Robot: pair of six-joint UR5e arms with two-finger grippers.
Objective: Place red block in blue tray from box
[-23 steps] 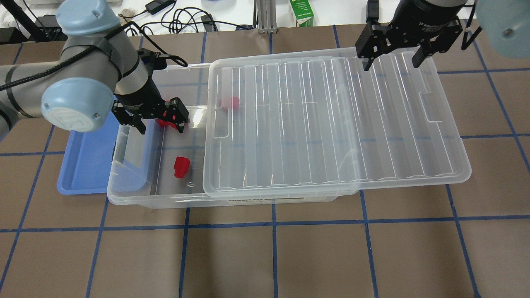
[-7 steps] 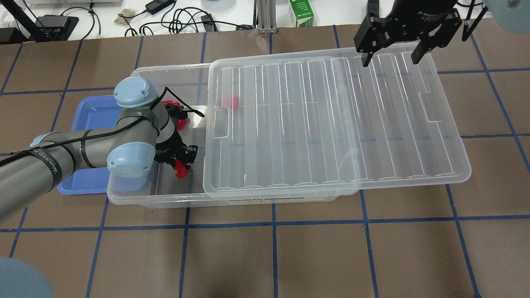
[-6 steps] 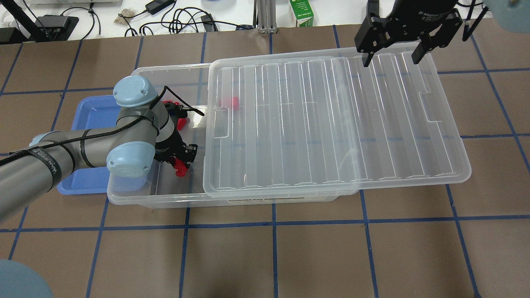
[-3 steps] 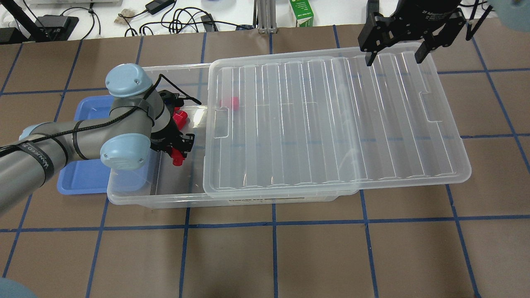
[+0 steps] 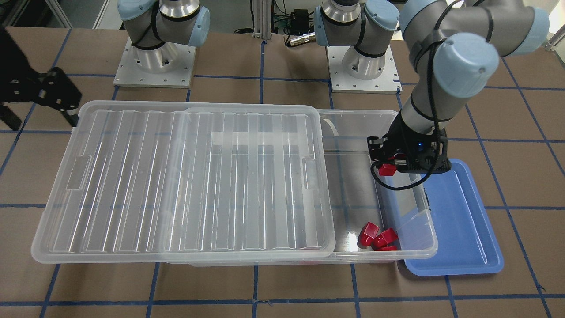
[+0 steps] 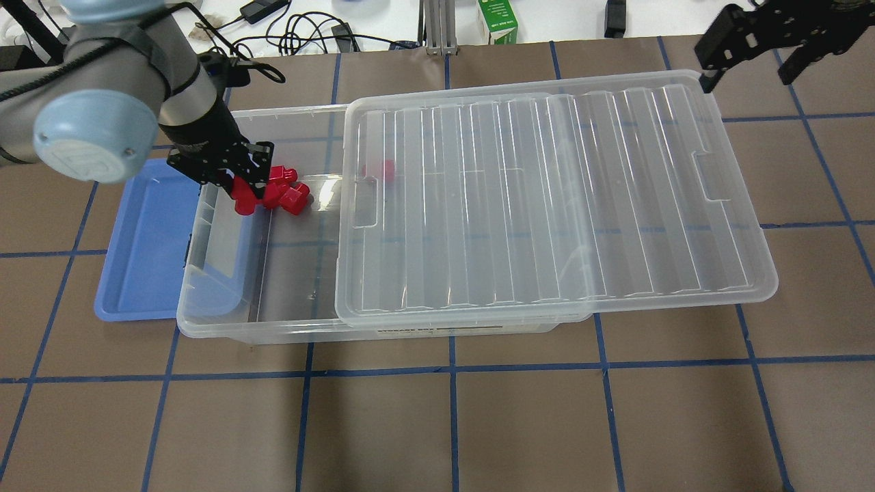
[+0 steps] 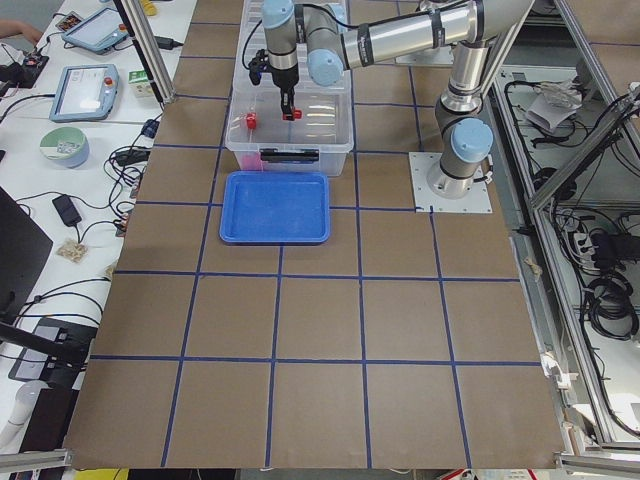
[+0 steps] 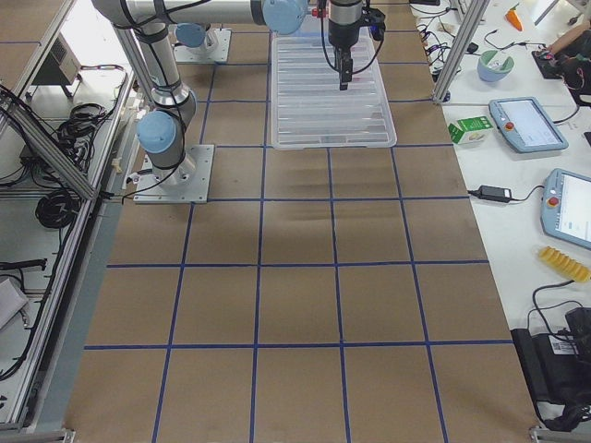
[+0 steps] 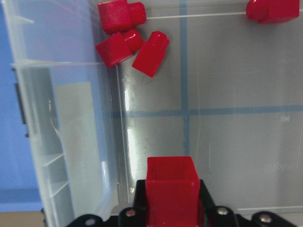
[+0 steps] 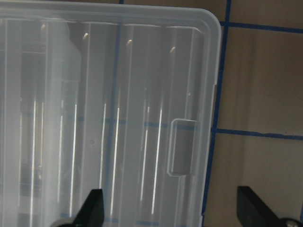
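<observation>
My left gripper (image 6: 236, 183) is shut on the red block (image 6: 244, 202) and holds it raised over the open left end of the box (image 6: 273, 328), just inside the wall beside the blue tray (image 6: 147, 232). The left wrist view shows the red block (image 9: 171, 189) between the fingers above the box floor. In the front view the red block (image 5: 388, 169) hangs by the box wall (image 5: 415, 249), next to the blue tray (image 5: 459, 221). My right gripper (image 6: 748, 65) is open and empty over the far right end of the lid (image 6: 547, 198).
Three other red pieces (image 6: 287, 195) lie together in the box's far left corner, also in the left wrist view (image 9: 128, 38). One more red piece (image 6: 379, 171) lies under the lid's edge. The ribbed lid (image 5: 176, 176) covers most of the box, slid to the right.
My left gripper has risen with the red block from the box floor and moved back and left toward the tray-side wall. My right gripper has moved to the right.
</observation>
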